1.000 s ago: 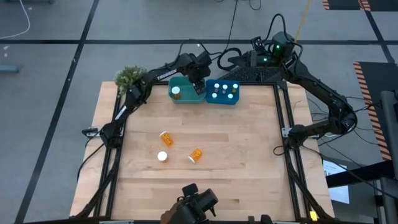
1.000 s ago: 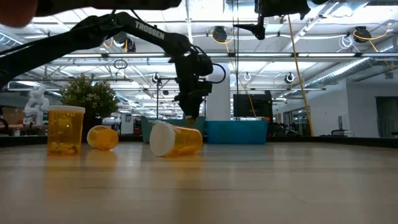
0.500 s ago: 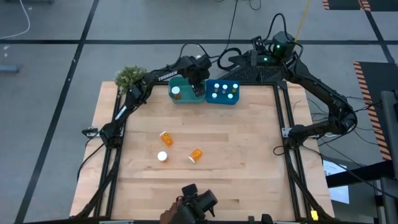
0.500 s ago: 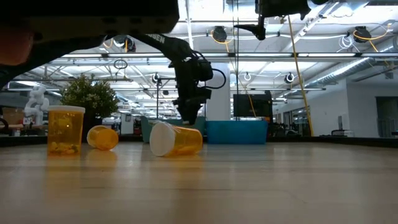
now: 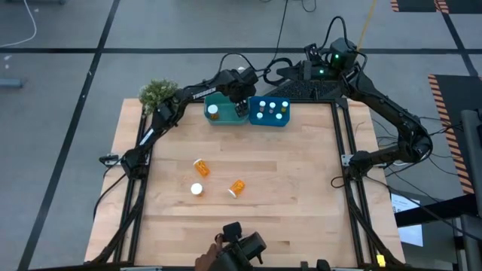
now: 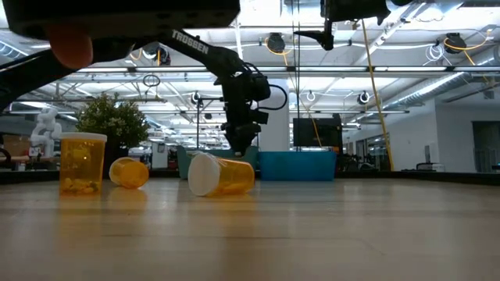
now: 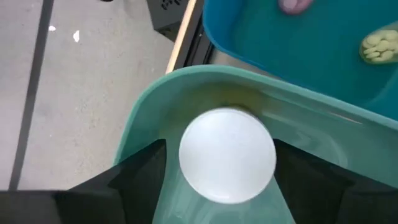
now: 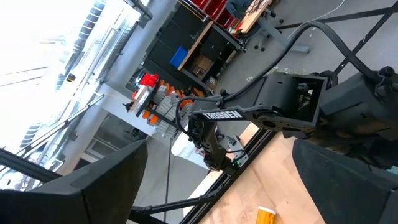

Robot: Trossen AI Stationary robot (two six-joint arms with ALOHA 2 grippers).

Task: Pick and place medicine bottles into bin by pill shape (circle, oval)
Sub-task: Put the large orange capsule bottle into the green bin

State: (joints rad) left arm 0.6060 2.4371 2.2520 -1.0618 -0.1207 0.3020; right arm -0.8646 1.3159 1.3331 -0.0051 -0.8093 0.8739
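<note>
Along the tabletop's far edge, the left gripper point(image 5: 241, 106) is low over the teal tub point(image 5: 218, 120), fingers wide, leaving a bottle point(image 7: 227, 155) inside. Three loose bottles point(image 5: 200, 166) remain mid-table, and the right gripper point(image 8: 221, 163) waits, spread, beyond the far right corner.

Table point(image 5: 286, 173) is pale wood, planked, smooth with a satin sheen. Three medicine bottles on it, near-left point(image 5: 197, 190), middle point(image 5: 201, 166), right point(image 5: 236, 187): translucent orange plastic, glossy; caps matt white plastic. Far teal bin point(image 7: 155, 112) and blue bin point(image 5: 269, 120) are smooth plastic, slightly glossy. Both arms look like matt black metal or plastic. Floor around is dull grey concrete.
</note>
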